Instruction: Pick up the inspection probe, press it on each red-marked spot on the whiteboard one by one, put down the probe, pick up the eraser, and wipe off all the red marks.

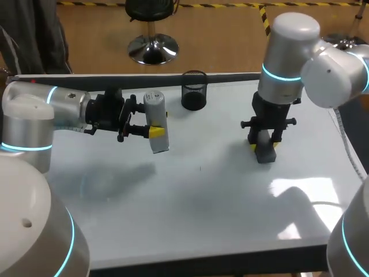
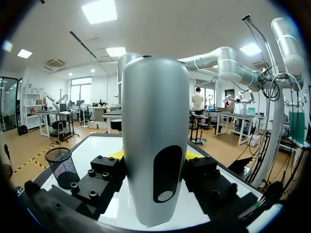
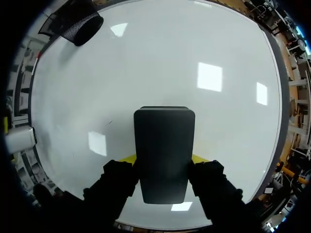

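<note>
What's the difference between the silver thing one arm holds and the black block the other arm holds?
The probe is silver, rounded and tall; the eraser is a black, flat-sided block. The probe is held clear above the whiteboard by the left end effector; the eraser, in the right end effector, is down at the board's surface. Both are gripped from two sides.

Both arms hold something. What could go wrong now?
1. The probe hangs in the left gripper above the whiteboard; a slip could drop it.
2. The mesh cup stands near the probe; a swing could knock it.
3. The right gripper holds the eraser low by the board; pressing hard could tilt it.
</note>
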You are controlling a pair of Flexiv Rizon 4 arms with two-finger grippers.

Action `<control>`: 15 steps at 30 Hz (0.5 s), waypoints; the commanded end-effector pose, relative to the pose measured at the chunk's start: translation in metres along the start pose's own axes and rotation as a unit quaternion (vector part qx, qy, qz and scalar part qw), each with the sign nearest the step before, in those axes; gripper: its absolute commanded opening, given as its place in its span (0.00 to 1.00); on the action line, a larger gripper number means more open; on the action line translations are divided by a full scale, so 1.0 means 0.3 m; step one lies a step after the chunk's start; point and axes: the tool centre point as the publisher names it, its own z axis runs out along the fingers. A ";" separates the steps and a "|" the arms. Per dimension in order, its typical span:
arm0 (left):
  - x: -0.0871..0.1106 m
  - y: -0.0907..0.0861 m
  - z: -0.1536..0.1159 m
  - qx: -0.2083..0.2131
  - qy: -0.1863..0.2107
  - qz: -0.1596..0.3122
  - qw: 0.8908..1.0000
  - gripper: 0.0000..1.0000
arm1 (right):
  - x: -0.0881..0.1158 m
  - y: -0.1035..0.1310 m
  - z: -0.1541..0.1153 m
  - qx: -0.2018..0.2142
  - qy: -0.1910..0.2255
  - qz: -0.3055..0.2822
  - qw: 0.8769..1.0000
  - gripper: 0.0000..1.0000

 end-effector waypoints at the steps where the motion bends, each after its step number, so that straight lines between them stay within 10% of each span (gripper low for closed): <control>1: 0.004 -0.003 -0.001 0.001 -0.002 0.001 1.000 0.00 | -0.020 -0.034 -0.046 -0.009 -0.003 0.002 1.000 0.00; 15: 0.004 -0.003 -0.001 0.001 -0.002 0.001 1.000 0.00 | -0.070 -0.065 -0.110 -0.021 -0.021 0.007 1.000 0.00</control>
